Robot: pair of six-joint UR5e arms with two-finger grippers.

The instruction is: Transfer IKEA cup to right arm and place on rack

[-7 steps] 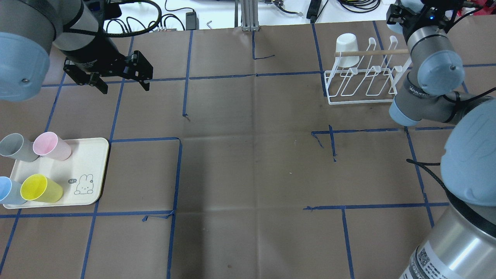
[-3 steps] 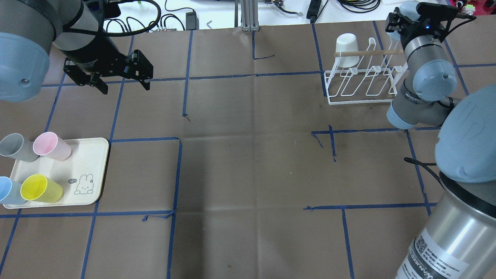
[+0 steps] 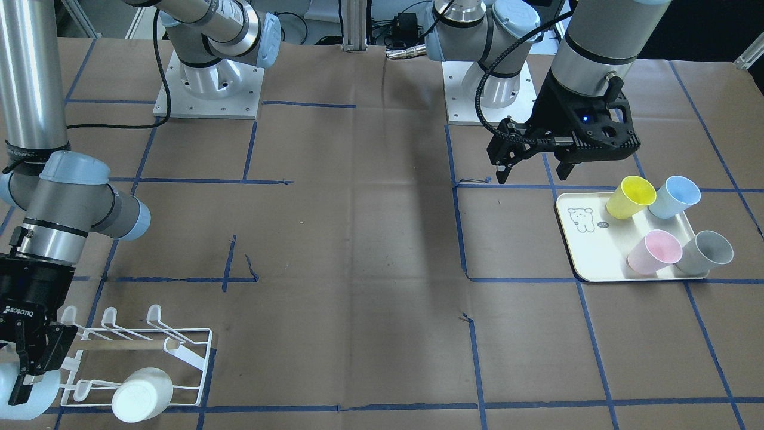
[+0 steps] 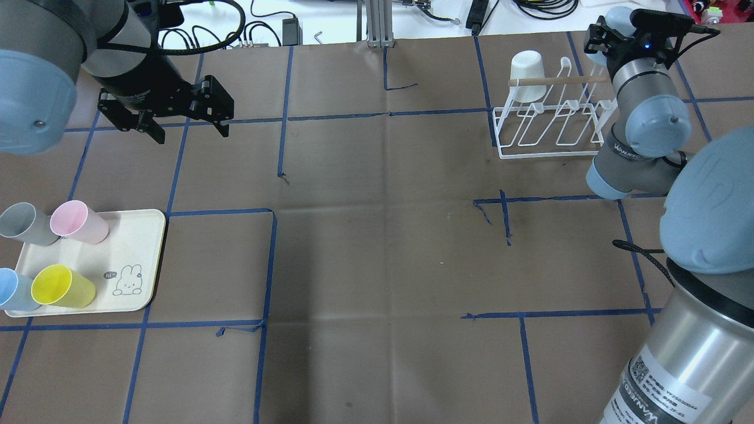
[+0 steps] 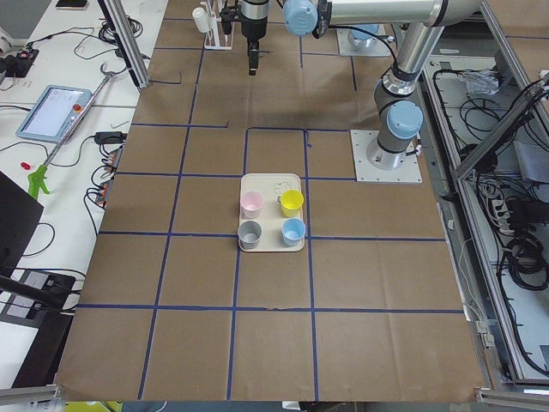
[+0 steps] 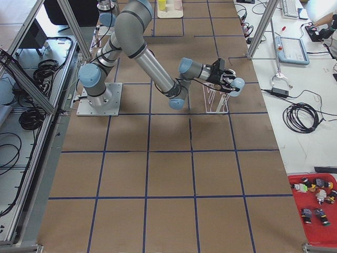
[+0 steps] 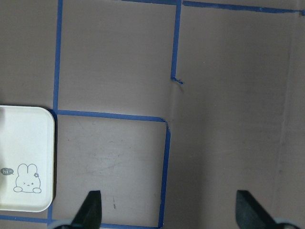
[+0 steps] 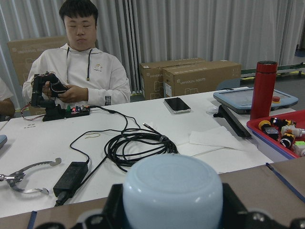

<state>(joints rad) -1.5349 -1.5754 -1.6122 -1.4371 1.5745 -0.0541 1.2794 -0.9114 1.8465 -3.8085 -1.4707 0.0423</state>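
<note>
My right gripper (image 3: 33, 373) is shut on a pale blue cup (image 3: 21, 403), which it holds just past the end of the white wire rack (image 3: 194, 349). The right wrist view shows the cup's rounded base (image 8: 172, 191) between the fingers. In the overhead view the right gripper (image 4: 609, 35) is at the rack's (image 4: 554, 126) far right end. A white cup (image 4: 527, 76) hangs on the rack's left end. My left gripper (image 4: 191, 121) is open and empty, and hovers above the table beyond the tray.
A cream tray (image 4: 135, 235) with a rabbit drawing holds grey (image 4: 23, 224), pink (image 4: 76, 221), blue (image 4: 12, 288) and yellow (image 4: 62, 287) cups. People sit at the white bench (image 8: 143, 124) beyond the table's far edge, with cables on it.
My right gripper has come down a little by the rack's right end with the cup still held. The left arm has stayed put.
</note>
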